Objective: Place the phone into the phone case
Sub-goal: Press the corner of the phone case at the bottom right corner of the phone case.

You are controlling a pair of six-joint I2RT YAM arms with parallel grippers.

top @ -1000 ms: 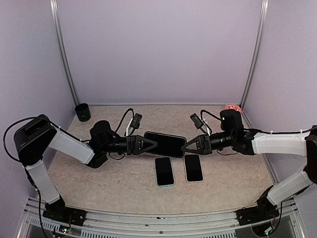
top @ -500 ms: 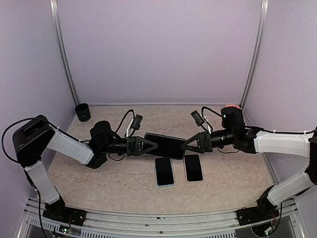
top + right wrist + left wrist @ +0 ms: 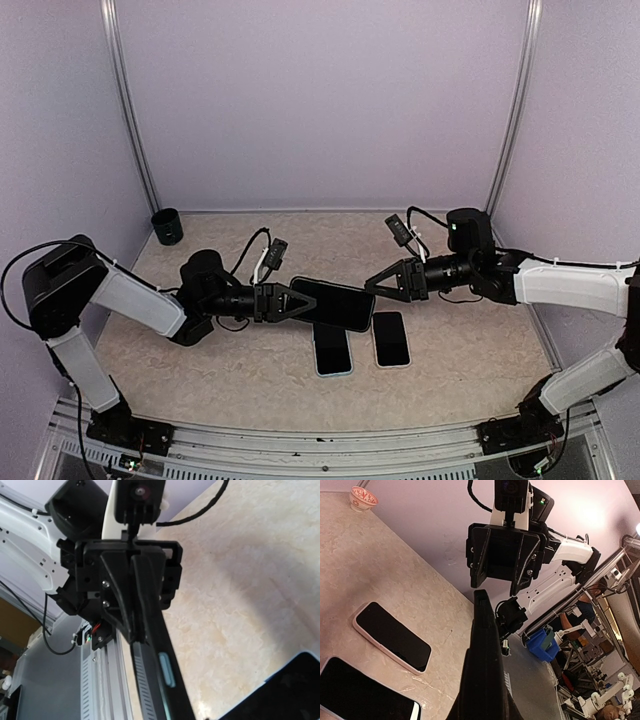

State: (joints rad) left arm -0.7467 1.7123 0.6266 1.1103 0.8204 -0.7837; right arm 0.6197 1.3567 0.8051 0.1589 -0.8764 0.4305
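i see left pincer pinching one end of a black phone, held abv the table; right pincer spread, tips just by its other end.

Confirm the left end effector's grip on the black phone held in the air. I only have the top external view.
Observer: The right wrist view looks straight down the phone's edge. The left end effector is shut on one end of the black phone.
Operator: Is the right one gripping the other end?
Observer: No. In the left wrist view the right end effector faces the camera with its jaws apart, and the phone's far end is not between them. It lines up just off one side. I can't tell whether they touch.
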